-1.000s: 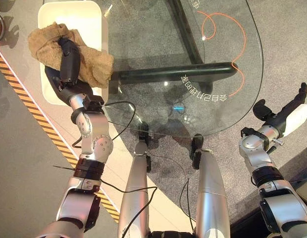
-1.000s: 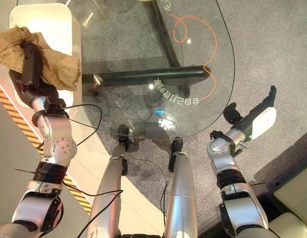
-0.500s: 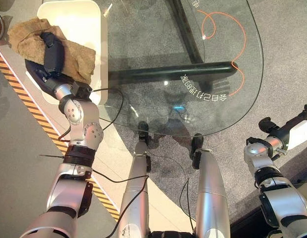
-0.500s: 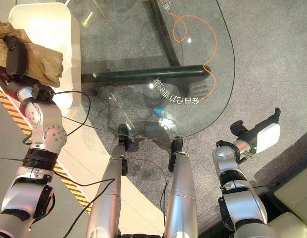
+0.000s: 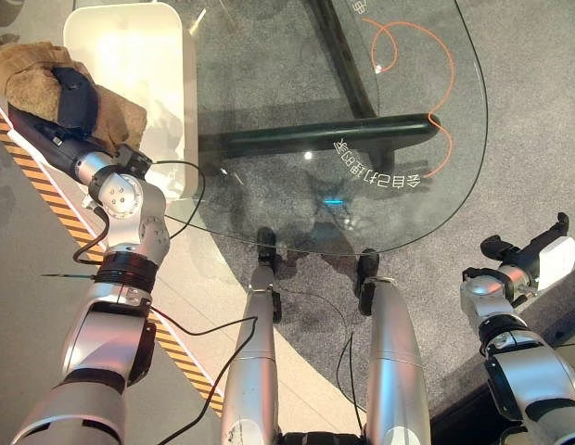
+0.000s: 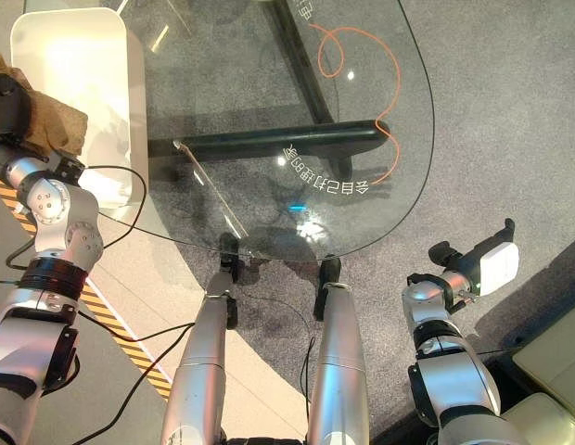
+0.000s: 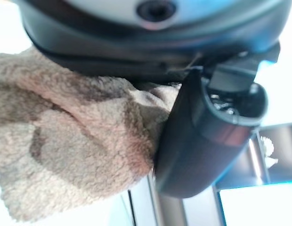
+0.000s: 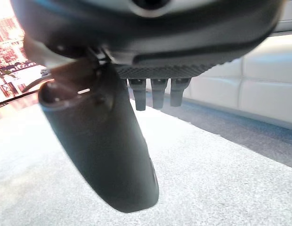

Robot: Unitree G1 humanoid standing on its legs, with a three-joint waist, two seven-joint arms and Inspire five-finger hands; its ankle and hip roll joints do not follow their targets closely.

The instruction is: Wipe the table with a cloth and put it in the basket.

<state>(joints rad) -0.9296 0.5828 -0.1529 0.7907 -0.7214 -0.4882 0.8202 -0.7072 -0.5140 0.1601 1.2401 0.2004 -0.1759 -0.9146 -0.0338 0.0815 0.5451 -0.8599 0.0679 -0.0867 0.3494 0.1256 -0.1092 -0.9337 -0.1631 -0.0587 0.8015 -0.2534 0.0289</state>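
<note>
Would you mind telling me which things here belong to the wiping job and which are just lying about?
Job:
- cloth, in the left hand
- white basket
- glass table

Lying about:
- orange cord
- right hand, idle

An orange cord (image 5: pixel 427 65) perhaps lies under the glass, near a white sofa (image 8: pixel 259 89).

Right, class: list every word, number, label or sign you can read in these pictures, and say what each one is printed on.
White lettering on the glass table, near its right edge: seen reversed through the glass, not readable.
A second bit of white lettering at the table's far end: cut off, not readable.
Striped tape on the floor: a yellow and black warning marking, no words.
No other text can be made out.
</note>
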